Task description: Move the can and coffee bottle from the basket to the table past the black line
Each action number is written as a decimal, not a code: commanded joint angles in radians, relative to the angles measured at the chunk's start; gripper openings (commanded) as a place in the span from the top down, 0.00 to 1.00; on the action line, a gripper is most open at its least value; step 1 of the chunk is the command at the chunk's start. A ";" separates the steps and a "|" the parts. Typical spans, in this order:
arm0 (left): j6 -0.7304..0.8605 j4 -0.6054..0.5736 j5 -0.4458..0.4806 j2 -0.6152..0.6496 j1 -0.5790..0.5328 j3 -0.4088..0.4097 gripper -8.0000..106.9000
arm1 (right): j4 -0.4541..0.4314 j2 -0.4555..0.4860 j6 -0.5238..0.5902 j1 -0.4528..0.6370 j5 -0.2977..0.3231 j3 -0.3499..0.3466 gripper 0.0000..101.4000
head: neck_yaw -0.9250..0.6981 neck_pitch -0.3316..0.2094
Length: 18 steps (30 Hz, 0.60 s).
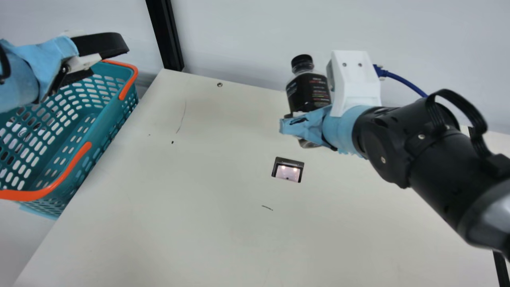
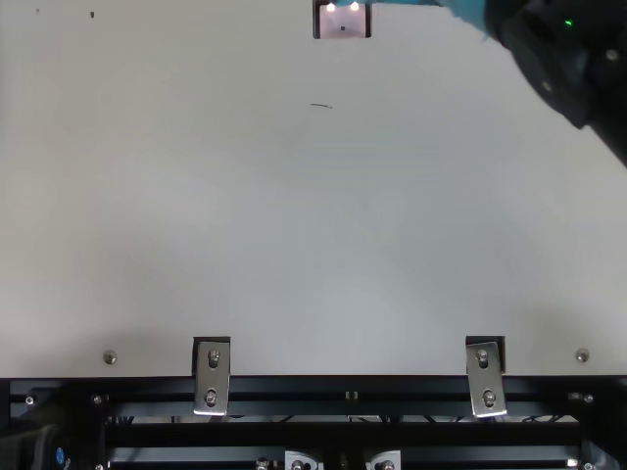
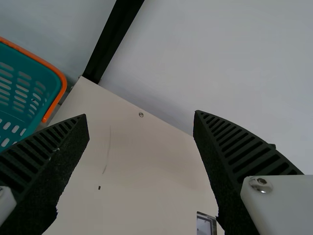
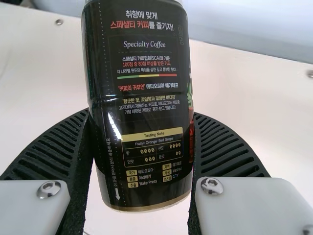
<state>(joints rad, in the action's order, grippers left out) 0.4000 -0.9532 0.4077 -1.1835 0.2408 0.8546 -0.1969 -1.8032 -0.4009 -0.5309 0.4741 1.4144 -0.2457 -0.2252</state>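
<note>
From my seat, I have the coffee bottle (image 1: pixel 308 89) in my right pincer (image 1: pixel 291 119), its two ribbed fingers pressed against opposite sides of the dark label. The bottle is roughly upright, black cap uppermost, above the far part of the cream table (image 1: pixel 191 171); its base is off the surface. My left pincer (image 1: pixel 109 60) is spread wide with nothing between its fingers, over the teal basket (image 1: pixel 104 119) with orange handles that sits beside the table's left edge. Nearer me than the bottle, I see a black-framed glossy rectangle (image 1: pixel 288 173) catching two lights, and nearer still a short black stroke (image 1: pixel 267 207) on the tabletop. A blue cable (image 1: pixel 402 79) runs off the white mount on my right wrist.
</note>
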 commanded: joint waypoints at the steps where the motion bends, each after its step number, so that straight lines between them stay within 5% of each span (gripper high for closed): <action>1: 0.000 0.000 0.000 0.000 0.000 0.000 0.15 | -0.042 0.019 -0.040 0.012 0.001 -0.023 1.00 | 0.014 -0.004; 18: 0.000 0.000 0.000 0.000 0.000 0.000 0.15 | -0.240 0.229 -0.252 0.201 0.054 -0.274 1.00 | 0.368 -0.004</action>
<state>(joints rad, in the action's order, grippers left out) 0.4000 -0.9532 0.4077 -1.1835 0.2408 0.8546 -0.4264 -1.5916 -0.6428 -0.3516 0.5236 1.1651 0.0921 -0.2150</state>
